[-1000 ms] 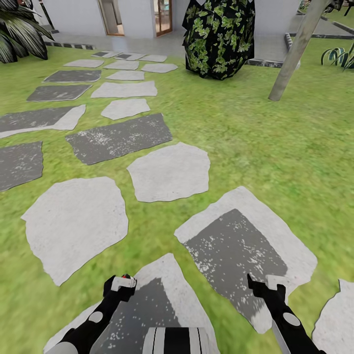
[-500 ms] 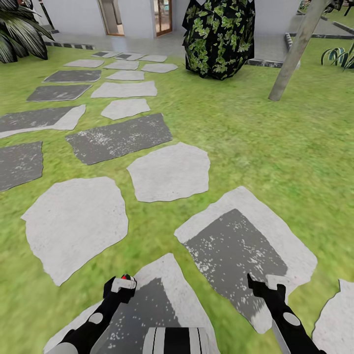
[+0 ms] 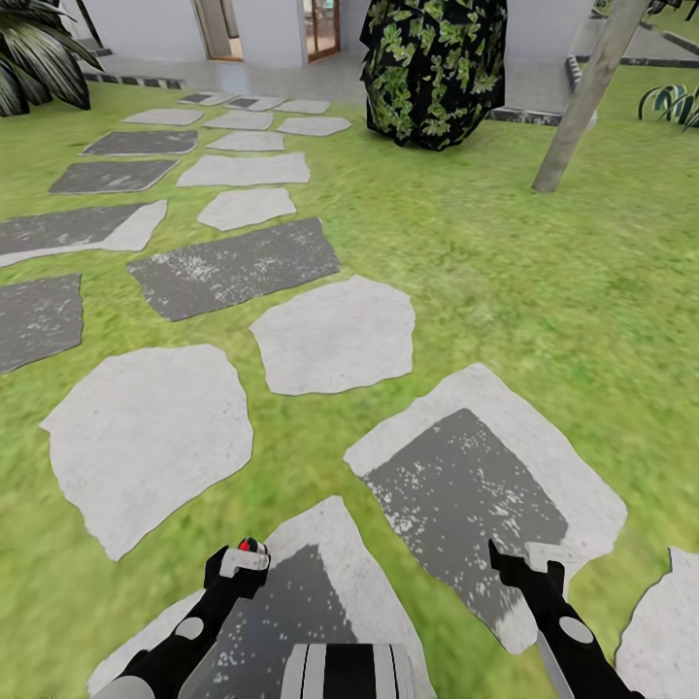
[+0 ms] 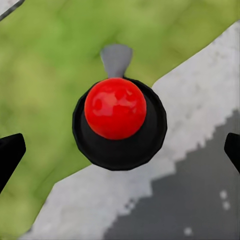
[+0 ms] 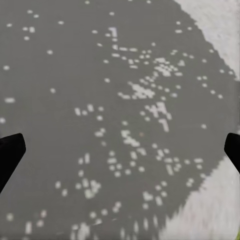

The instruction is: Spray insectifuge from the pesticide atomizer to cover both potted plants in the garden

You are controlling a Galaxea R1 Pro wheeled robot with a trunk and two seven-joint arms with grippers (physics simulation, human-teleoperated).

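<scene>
Broadly, the garden's lawn (image 3: 505, 282) spreads from the big dark-leaved bush (image 3: 432, 68) down toward the robot. A path of flat paving stones (image 3: 335, 335), some pale and some dark grey, runs from left of the bush to the arms. A leaning grey post (image 3: 578, 97) stands on the grass to the right of the bush. A palm (image 3: 39, 53) sits well to the bush's left, and a pale building wall (image 3: 146, 24) lies behind it. Far from the bush, the left gripper (image 3: 238, 563) hangs over a stone's edge. Its fingertips (image 4: 10, 152) are spread wide, released, with a red ball (image 4: 115, 107) on a black disc (image 4: 120, 160) centred between them, touching neither. The right gripper (image 3: 519, 573) is likewise released, its fingertips (image 5: 10, 152) apart over a dark speckled stone (image 5: 100, 100).
</scene>
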